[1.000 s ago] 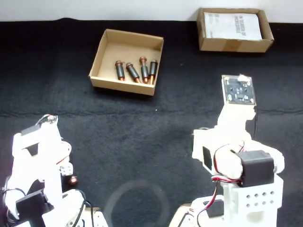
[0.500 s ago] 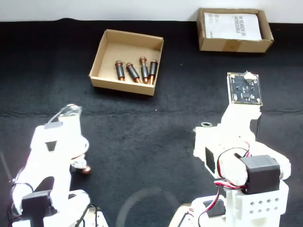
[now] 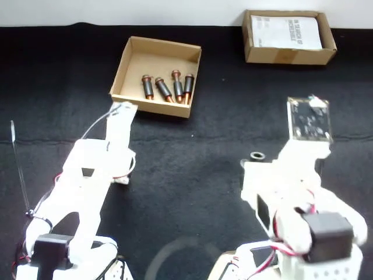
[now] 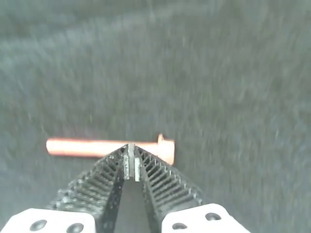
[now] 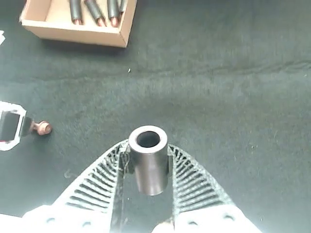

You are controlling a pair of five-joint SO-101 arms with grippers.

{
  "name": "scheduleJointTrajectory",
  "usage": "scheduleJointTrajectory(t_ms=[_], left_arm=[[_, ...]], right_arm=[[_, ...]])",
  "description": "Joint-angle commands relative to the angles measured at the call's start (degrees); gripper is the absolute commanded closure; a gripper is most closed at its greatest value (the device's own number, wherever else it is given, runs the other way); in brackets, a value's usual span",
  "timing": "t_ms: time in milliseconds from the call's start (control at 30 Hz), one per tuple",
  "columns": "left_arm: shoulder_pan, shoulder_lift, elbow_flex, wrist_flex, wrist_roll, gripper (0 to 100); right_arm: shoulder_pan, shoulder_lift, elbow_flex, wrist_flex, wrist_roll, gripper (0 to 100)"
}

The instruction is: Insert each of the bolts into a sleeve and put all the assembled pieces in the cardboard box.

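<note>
Nearest to us, both arms are loaded.
- The left gripper point(image 4: 130, 154) is clamped on the one copper bolt point(image 4: 97, 147). It grips closer to the head, and the long shank sticks out free to one side.
- We cannot tell whether the bolt touches the table point(image 3: 192, 163) or rides just above it.
- The right gripper point(image 5: 147, 148) is grasping the single dark sleeve point(image 5: 148, 165), with the open bore facing its wrist camera.

In the high view, bolt and sleeve are well apart, with bare black cloth between them.

Our judgement of the step: this is the mating of the last loose pair, not yet begun.
- The next move calls for bringing the two grippers together.
- The shank tip must lead, and the bolt's axis must line up with the bore. A small tilt would likely jam the tip on the sleeve's rim.
- In the right wrist view we see only the bolt's head past the left fingers, so the left wrist may need turning first.

Farther out, the open cardboard box point(image 3: 151, 108) holds four assembled pieces point(image 3: 165, 88), lying side by side on its floor.

Farthest, by the back edge, a second cardboard box point(image 3: 285, 55) holds a printed sheet point(image 3: 285, 30).

Count: one bolt, one sleeve, four assembled pieces, two boxes.
</note>
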Motion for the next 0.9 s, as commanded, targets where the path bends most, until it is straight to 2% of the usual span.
scheduleJointTrajectory(t_ms=[0, 167, 300, 367, 533, 733, 867], left_arm=[[0.66, -0.92, -1.98, -3.52, -5.45, 99], [-2.15, -1.1, -2.07, -3.43, -24.7, 99], [-5.49, -1.54, -2.33, -3.6, -51.16, 99], [-5.85, -1.36, -2.07, -3.34, -61.63, 99], [-6.02, -1.36, -1.71, -1.76, -69.45, 99], [-6.11, -3.3, 0.92, 0.79, -84.31, 81], [-7.87, -11.65, 0.04, 2.64, -92.4, 82]], right_arm=[[3.38, -5.58, 4.18, 0.66, -0.62, 99.1], [4.18, -15.08, 13.76, 0.22, -0.53, 99.1], [4.26, -20.18, 18.77, 0.22, -0.53, 99.1], [4.26, -21.41, 20.35, 0.22, -0.53, 99.1], [4.35, -21.93, 21.49, 0.22, -0.53, 99.1], [5.14, -21.85, 21.58, 0.22, -0.62, 99.1], [6.46, -21.85, 23.25, -0.22, -0.53, 99.1]])
